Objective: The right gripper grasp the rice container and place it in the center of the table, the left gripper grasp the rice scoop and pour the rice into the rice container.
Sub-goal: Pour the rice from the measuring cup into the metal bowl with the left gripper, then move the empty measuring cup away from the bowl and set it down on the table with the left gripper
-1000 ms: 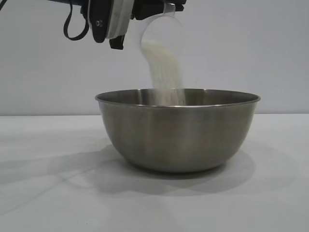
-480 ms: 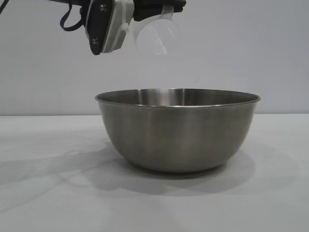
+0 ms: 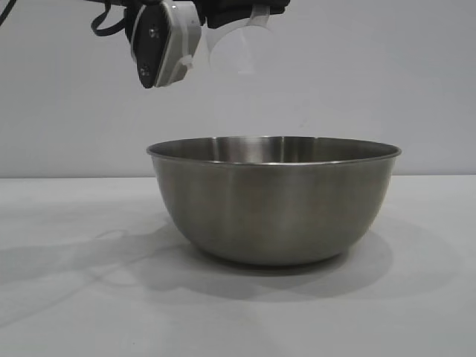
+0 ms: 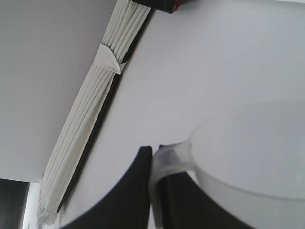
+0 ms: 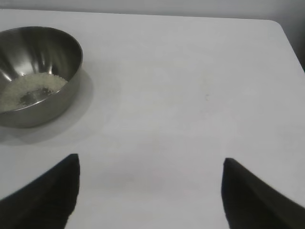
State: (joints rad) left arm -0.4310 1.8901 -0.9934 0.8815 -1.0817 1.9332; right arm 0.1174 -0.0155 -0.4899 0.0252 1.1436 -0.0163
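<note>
The steel rice container (image 3: 274, 201) stands on the white table (image 3: 74, 297), in the middle of the exterior view. It also shows in the right wrist view (image 5: 35, 76) with a heap of rice (image 5: 29, 90) inside. My left gripper (image 3: 245, 9) is high above the container's left half, shut on the handle of the clear rice scoop (image 3: 239, 49), which is tipped and looks empty. In the left wrist view the fingers (image 4: 133, 195) pinch the scoop's handle (image 4: 167, 160). My right gripper (image 5: 150, 164) is open and empty over bare table, away from the container.
A folded white curtain (image 4: 95, 109) runs along the wall in the left wrist view. The table's far edge and rounded corner (image 5: 279, 24) show in the right wrist view.
One second ago rice streamed from the scoop into the container. The stream has stopped, the scoop is empty, and my left gripper has risen slightly with it.
</note>
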